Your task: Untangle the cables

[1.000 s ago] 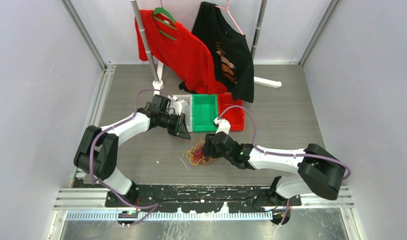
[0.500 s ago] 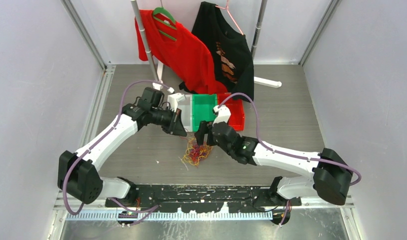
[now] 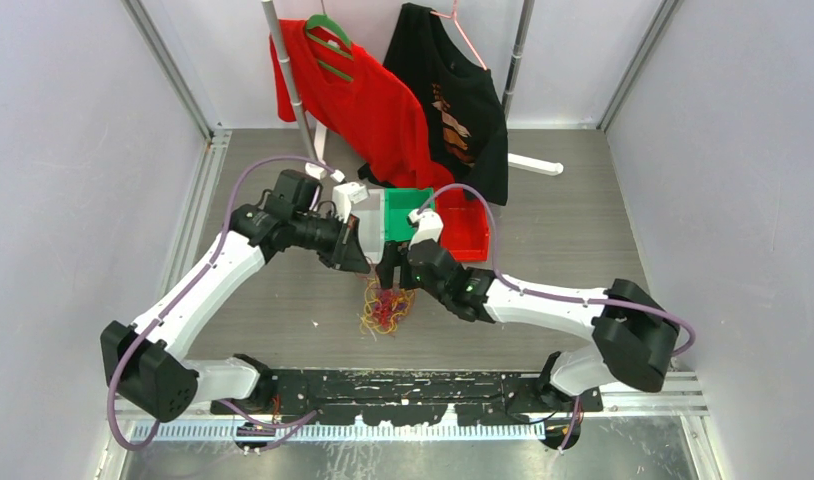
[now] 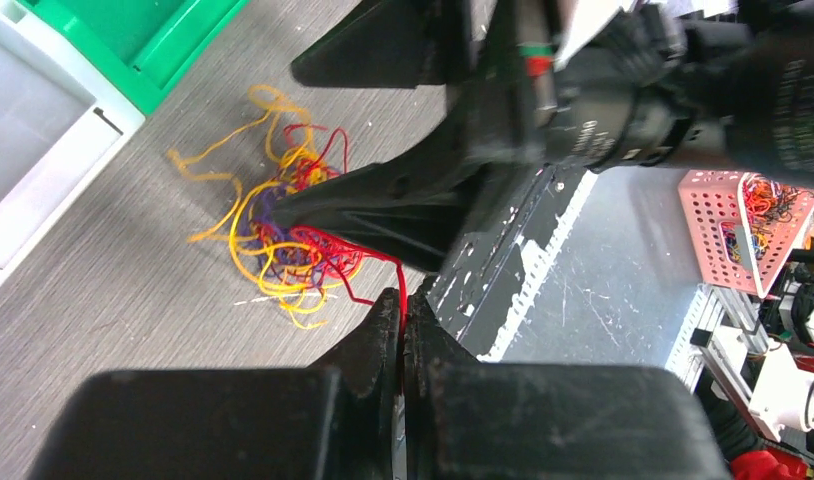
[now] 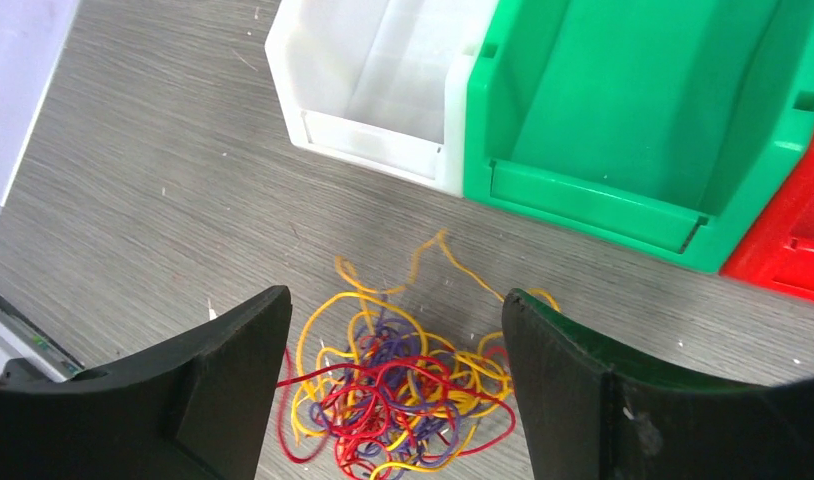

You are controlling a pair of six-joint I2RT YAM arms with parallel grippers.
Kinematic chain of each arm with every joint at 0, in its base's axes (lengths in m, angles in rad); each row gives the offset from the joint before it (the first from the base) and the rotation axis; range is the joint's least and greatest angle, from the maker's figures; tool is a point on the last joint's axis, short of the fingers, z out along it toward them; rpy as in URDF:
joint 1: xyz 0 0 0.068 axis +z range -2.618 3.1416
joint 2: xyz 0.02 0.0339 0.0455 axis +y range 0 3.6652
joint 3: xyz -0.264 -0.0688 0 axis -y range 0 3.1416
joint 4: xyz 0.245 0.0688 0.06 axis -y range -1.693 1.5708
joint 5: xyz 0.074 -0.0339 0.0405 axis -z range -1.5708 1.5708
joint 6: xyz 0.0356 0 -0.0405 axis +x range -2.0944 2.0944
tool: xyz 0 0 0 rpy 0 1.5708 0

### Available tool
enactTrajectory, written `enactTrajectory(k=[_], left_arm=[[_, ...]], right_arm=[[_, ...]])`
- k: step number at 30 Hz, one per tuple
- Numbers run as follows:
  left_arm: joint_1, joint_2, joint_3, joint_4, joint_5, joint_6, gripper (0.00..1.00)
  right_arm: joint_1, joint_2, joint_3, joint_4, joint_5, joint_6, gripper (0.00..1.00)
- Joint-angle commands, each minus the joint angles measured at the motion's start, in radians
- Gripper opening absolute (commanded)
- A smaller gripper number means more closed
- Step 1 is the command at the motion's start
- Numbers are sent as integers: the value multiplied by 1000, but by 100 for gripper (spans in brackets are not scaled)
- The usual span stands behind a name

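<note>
While the cables (image 5: 393,390) are lying tangled on the table (image 5: 163,160) near the green bin (image 5: 623,110), the right gripper (image 5: 395,305) is hanging spread wide over them and the left gripper (image 4: 401,305) is pinching one red strand (image 4: 400,275).

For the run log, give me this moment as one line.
left claw: shut on red cable | right claw: open over cable tangle | untangling: not yet done

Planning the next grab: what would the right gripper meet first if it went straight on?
Probably the cables, heaped straight ahead of the open right gripper; how far off is unclear.
</note>
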Motion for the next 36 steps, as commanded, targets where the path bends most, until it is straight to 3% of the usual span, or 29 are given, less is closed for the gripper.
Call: enactTrajectory(k=[1,6,13,21,36], left_arm=[[-7,-30,65,-23,42,3,0],[-7,-40,102,-57,14,44,0],[-7,-55,106,-92,-29,96,0],[-8,-70,116,-105,-78,109,0],[-7,-77,141,-112,-78,83,0]], right_arm=[[4,64,83,85,-13,9,82],[3,76,97,74,-66,35,81],[4,-131,-41,46,4,72,82],[18,-241,-105,104,-77,112,82],[35,-47,-5,219,-139,108,82]])
